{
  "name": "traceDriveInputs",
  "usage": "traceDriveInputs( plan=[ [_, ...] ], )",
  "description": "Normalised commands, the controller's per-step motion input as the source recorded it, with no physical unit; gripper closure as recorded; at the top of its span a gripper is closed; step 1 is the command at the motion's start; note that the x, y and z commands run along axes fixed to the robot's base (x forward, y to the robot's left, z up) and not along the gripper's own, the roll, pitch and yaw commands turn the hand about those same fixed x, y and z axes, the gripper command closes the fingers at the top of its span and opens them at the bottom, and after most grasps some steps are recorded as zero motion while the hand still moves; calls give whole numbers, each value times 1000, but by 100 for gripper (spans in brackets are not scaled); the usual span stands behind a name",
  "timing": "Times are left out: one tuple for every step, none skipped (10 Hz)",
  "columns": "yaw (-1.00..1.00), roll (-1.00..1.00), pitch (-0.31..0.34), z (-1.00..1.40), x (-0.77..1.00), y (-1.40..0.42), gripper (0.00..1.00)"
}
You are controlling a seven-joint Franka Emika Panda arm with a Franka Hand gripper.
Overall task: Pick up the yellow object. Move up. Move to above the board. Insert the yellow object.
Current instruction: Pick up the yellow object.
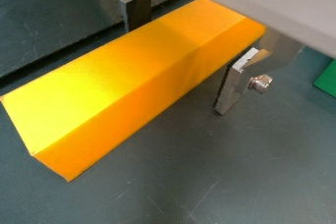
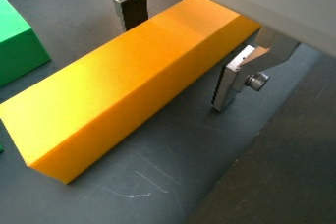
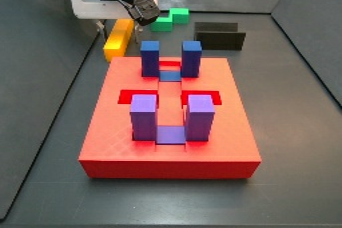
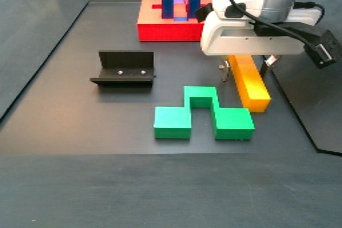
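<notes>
The yellow object (image 1: 132,90) (image 2: 125,95) is a long orange-yellow bar lying flat on the dark floor. In both wrist views my gripper (image 1: 184,59) (image 2: 178,61) straddles one end of it. It is open, one finger (image 2: 129,10) on each long side, with a thin strip of floor showing beside the far finger. In both side views the gripper (image 3: 123,17) (image 4: 247,57) hangs low over the bar (image 3: 118,40) (image 4: 250,87). The red board (image 3: 107,137) (image 4: 160,32) with blue and purple posts lies apart from the bar.
A green block (image 4: 201,120) (image 3: 171,16) (image 2: 16,41) lies close beside the bar. A black bracket (image 3: 221,38) sits past the board. The dark fixture (image 4: 123,69) stands left of the green block. Dark walls enclose the floor.
</notes>
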Motion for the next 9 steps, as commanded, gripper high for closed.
traceDriveInputs(
  plan=[
    [-37, -117, 0, 86, -17, 123, 0],
    [-40, -180, -19, 200, -23, 149, 0],
    [-9, 0, 0, 40, 0, 0, 0],
    [0, 0, 0, -23, 0, 0, 0],
    [0, 0, 0, -140, -94, -74, 0],
    [0, 30, -20, -80, -206, -177, 0],
    [0, 0, 0, 0, 0, 0, 100],
    [0, 0, 0, 0, 0, 0, 100],
    [0, 0, 0, 0, 0, 0, 100]
  ],
)
